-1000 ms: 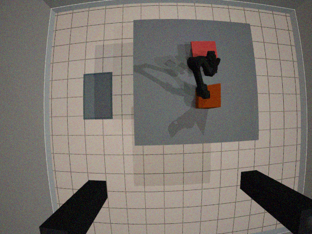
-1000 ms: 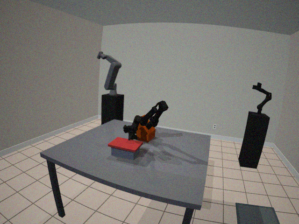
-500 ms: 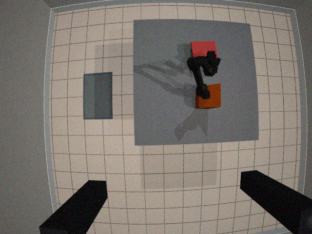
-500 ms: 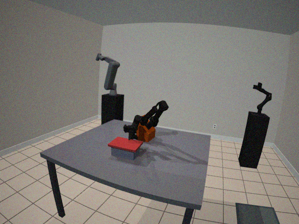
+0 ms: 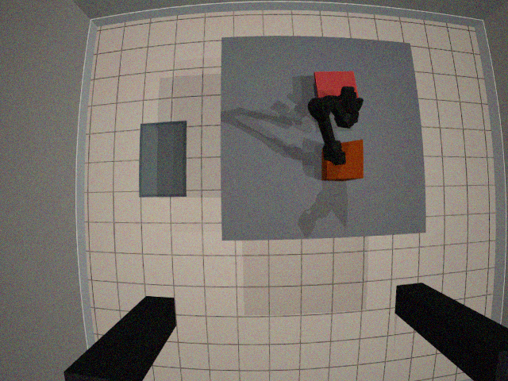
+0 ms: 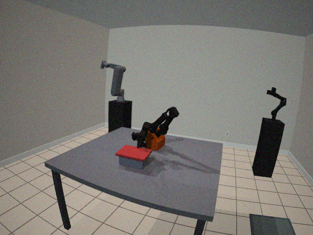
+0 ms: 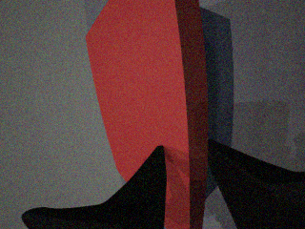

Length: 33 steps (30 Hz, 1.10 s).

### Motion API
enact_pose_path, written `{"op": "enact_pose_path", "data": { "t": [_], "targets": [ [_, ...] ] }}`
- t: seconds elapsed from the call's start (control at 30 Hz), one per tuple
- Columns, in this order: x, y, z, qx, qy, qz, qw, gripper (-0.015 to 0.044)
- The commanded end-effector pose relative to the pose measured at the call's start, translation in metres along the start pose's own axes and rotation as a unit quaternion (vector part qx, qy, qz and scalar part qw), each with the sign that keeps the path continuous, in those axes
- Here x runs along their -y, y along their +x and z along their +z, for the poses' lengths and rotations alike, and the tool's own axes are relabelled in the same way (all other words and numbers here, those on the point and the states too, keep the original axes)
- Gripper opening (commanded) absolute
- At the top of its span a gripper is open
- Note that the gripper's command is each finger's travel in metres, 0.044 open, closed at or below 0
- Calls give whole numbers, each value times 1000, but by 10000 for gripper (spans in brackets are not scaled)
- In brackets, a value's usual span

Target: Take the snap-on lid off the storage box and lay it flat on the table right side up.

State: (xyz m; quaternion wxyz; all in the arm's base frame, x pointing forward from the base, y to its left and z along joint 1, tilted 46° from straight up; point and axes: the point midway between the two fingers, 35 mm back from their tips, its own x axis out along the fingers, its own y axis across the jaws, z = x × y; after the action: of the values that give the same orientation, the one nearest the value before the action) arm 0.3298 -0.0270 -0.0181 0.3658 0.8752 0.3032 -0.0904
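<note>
The red lid [image 5: 332, 82] [image 6: 133, 152] [image 7: 143, 81] lies flat, top side up, on the blue-grey storage box [image 6: 130, 162] [image 7: 220, 81]. I see no clear gap between lid and box. The box stands on the grey table [image 5: 262, 197] [image 6: 176, 187]. My gripper [image 6: 141, 146] [image 7: 184, 148] is shut on the lid's edge on the side toward the arm's base. In the wrist view one finger lies on the lid's top face and the other under its rim, beside the box wall. In the top view the arm hides the fingertips and that edge.
The arm's orange base block [image 5: 348, 163] [image 6: 158, 142] stands on the table close behind the gripper. A dark glassy panel [image 5: 163, 159] [image 6: 271, 224] is off the table's side. Two other arms stand on black pedestals [image 6: 120, 116] [image 6: 267, 149] beyond the table.
</note>
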Motion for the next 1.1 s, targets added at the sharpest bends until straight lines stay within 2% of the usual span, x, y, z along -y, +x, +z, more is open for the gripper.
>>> {"op": "enact_pose_path", "data": {
  "t": [0.0, 1.07],
  "targets": [
    [-2, -2, 0, -1, -1, 1, 1000, 0],
    [-5, -3, 1, 0, 0, 2, 1000, 0]
  ]
}}
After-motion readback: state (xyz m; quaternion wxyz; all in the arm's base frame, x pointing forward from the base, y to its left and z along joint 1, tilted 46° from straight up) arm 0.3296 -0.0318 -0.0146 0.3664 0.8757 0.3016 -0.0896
